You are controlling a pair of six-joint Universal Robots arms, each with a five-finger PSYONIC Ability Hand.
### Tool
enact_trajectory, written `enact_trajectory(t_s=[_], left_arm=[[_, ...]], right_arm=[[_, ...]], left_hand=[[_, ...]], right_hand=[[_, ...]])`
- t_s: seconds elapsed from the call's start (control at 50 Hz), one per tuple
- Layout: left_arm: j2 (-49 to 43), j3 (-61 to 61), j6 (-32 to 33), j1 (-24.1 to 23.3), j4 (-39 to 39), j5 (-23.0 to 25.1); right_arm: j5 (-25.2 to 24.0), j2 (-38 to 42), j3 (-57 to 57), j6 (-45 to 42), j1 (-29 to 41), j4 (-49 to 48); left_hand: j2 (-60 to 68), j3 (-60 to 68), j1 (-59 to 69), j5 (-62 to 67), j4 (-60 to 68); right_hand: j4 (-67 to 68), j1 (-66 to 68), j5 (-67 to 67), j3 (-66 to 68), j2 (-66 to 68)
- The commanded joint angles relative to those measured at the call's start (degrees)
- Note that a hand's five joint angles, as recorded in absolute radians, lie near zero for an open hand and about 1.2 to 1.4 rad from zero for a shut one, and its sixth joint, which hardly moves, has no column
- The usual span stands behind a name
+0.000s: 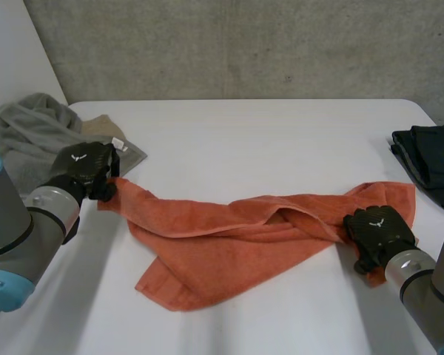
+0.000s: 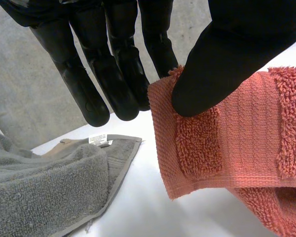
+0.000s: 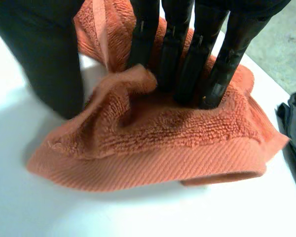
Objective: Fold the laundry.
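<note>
1. Presently, left robot hand: thumb and fingers pinch one corner of the orange towel, with only a thin margin of the hem in the grip. Risk: the corner slips free if you pull hard.
2. Right robot hand: fingers straight and pressing down on the towel's opposite end, thumb apart, a ruck of cloth raised between them. Nothing is gripped there. Risk: you lift and that end is left behind on the bench, or you gather two layers at once.
3. Orange towel: lies crumpled across the middle of the bench between both hands, twisted, its layers overlapping. Risk: fold it now and you trap the twist; in my judgement, spread it flat first.
4. Grey towel: heaped just beside the left robot hand. Risk: a sweep that way drags it or snags its edge.
5. Dark garment: at the bench's edge, apart from the right robot hand. Risk: stretching the towel outward nudges it off.
</note>
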Motion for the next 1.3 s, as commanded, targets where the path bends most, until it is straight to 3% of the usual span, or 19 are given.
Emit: enact_trajectory(t_s=[0.02,0.18,0.3,0.42,0.6,0.66,1.02,1.18,1.3], left_arm=[[0.17,-0.03,0.0,0.15,0.0,-0.07],[2.98,0.06,0.09,0.32,-0.52,0.02],[3.43,-0.2,0.09,0.15,-0.52,0.1],[1.32,-0.03,0.18,-0.38,0.09,-0.16],[-7.37,7.78,0.09,-0.55,0.09,-0.51],[-9.23,9.72,0.09,-0.55,-0.43,-0.6],[-10.64,10.43,0.18,-3.72,-0.7,-3.23],[-10.64,9.64,0.18,-3.54,-0.52,-3.06],[-10.99,9.64,0.26,-3.63,-0.52,-3.06]], right_arm=[[0.43,0.73,-2.74,-4.15,-2.81,0.31],[-0.18,-4.45,-11.52,-8.62,-6.42,4.69],[-1.85,-4.73,-19.35,-14.69,-7.12,17.17],[-7.12,4.04,-26.98,-13.47,-7.21,24.65],[-7.48,14.96,-37.19,-9.34,-7.56,25.62],[-7.57,15.32,-38.25,-8.11,-7.74,27.72],[-9.94,7.14,-33.77,-8.28,-12.39,30.64],[-12.22,11.7,-34.56,-10.38,-14.51,27.12],[-12.4,16.89,-37.9,-14.95,-14.33,25.89]], left_hand=[[11.44,11.81,17.38,13.35,11.16],[11.44,11.81,17.38,13.35,11.16],[11.44,11.81,17.38,13.35,11.16],[11.44,11.81,17.38,13.35,11.16],[11.44,11.81,17.38,13.35,11.16],[11.44,11.81,17.38,13.35,11.16],[11.44,11.81,17.38,13.35,11.16],[11.44,11.81,17.38,13.35,11.16],[11.44,11.81,17.38,13.35,11.16]], right_hand=[[41.04,45.47,40.56,41.12,40.42],[41.04,45.47,40.56,41.12,40.42],[41.04,45.47,40.56,41.12,40.42],[41.04,45.47,40.56,41.12,40.42],[39.44,43.87,38.95,39.51,38.81],[-12.91,-8.48,-13.4,-12.83,-13.54],[-11.89,-7.45,-12.37,-11.81,-12.51],[-10.54,-6.11,-11.03,-10.47,-11.17],[6.74,11.17,6.25,6.82,6.11]])
